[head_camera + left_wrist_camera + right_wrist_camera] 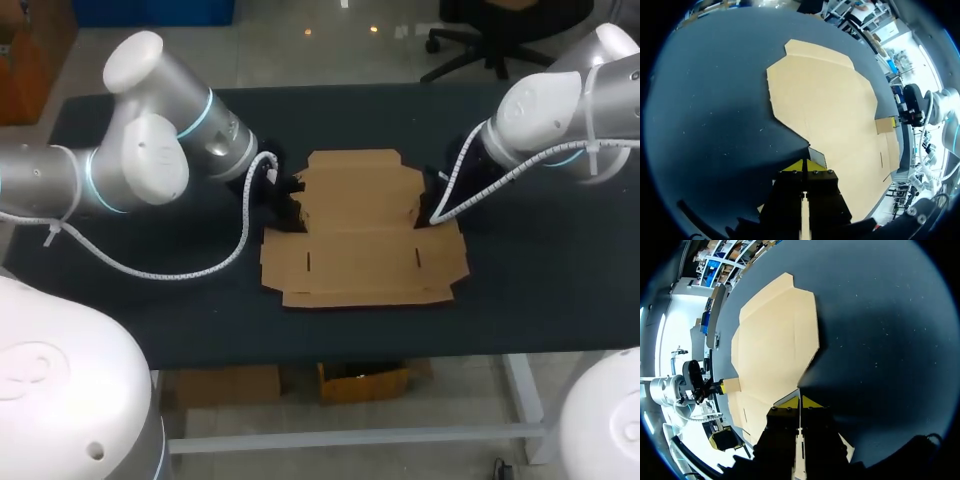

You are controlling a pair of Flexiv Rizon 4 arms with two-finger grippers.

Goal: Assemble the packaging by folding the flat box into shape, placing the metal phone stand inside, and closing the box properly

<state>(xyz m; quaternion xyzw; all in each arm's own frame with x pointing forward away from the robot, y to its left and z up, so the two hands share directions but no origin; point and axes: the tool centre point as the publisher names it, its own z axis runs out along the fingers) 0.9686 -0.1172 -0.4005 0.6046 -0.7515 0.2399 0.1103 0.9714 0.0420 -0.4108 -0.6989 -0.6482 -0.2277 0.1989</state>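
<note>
L gripper (803, 165): yellow tips pinched together on raised side flap (732, 385) of flat box (360, 235), cardboard edge-on betw. fingers. R gripper (800, 402): same tight pinch on opp. flap (885, 125). Box lies unfolded mid-table (130, 290), tan on dark top, main panels flat. L arm (150, 150) and R arm (560, 110) flank box, one per side.

looks like a robotics lab bench: white left arm (130, 165) & right arm (560, 110) w/ spiral-wrapped cables, set at a black-topped table (150, 290), cardboard flat box (360, 240) laid out betw. them.
</note>
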